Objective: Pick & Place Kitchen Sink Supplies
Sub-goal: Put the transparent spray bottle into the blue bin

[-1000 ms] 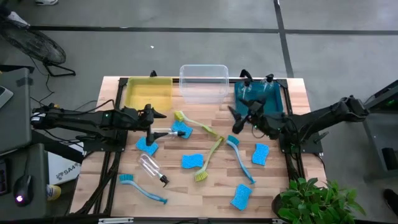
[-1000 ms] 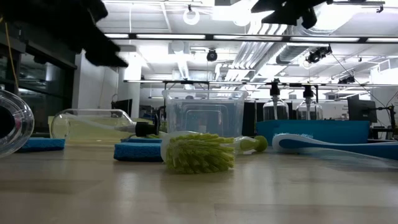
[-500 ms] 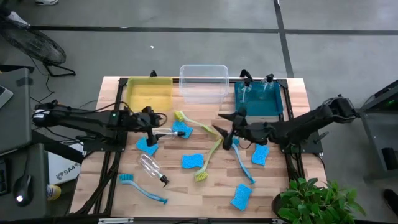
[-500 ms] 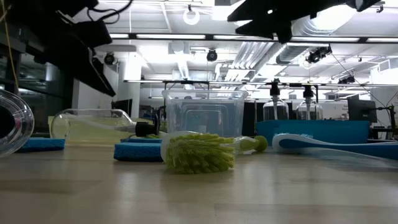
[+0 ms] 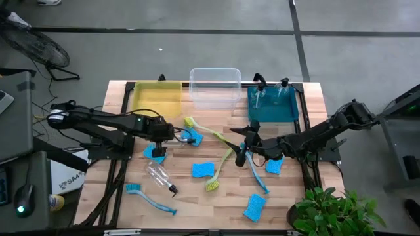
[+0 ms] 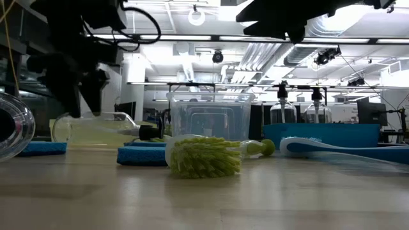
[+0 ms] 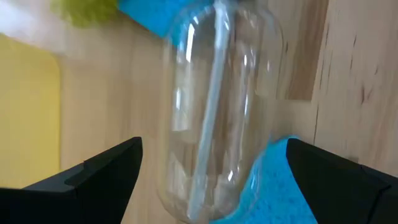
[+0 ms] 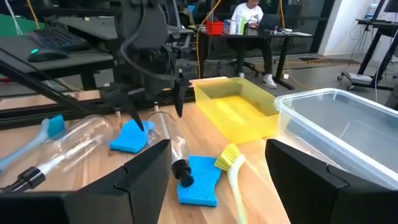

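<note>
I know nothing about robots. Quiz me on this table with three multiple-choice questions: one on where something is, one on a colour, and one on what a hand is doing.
1. Which bin holds the two upright spray bottles?
A yellow
B clear
C teal

2. What colour is the brush at the table's front left?
A blue
B red
C yellow-green

3. What is the left hand doing?
A open around a lying bottle
B shut on a sponge
C holding a brush

Answers:
1. C, both black nozzles stand in the teal bin.
2. A, its head and handle are blue.
3. A, the left wrist view shows the fingers spread either side of the lying bottle.

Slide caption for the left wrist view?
Open left gripper poised over a clear spray bottle lying on the table.
</note>
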Controlling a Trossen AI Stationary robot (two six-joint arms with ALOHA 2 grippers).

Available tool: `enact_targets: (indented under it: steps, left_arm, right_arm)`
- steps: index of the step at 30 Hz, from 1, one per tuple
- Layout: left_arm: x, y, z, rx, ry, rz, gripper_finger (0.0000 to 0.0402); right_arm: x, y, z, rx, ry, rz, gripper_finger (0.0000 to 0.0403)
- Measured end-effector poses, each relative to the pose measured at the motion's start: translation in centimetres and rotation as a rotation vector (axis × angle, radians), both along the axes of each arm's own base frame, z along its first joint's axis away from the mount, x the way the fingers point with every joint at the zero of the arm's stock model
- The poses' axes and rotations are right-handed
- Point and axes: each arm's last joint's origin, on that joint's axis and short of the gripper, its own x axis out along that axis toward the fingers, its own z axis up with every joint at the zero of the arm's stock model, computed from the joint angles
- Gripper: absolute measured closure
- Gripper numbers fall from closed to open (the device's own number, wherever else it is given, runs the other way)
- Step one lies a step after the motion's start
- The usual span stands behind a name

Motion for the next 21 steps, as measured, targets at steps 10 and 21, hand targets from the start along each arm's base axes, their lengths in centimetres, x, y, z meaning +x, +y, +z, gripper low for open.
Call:
enact_targets:
  steps: [10, 21]
  left_arm:
    - [0.6, 0.0, -0.8, 0.022, 0.040, -0.013, 0.0011]
    - [0.4, 0.1, -1.9, 0.056, 0.030, -0.035, 0.0011]
  right_arm:
    - [-0.3, 0.9, 0.0, -0.021, 0.004, 0.000, 0.0148]
    - [-0.4, 1.1, 0.0, -0.012, 0.001, 0.010, 0.0148]
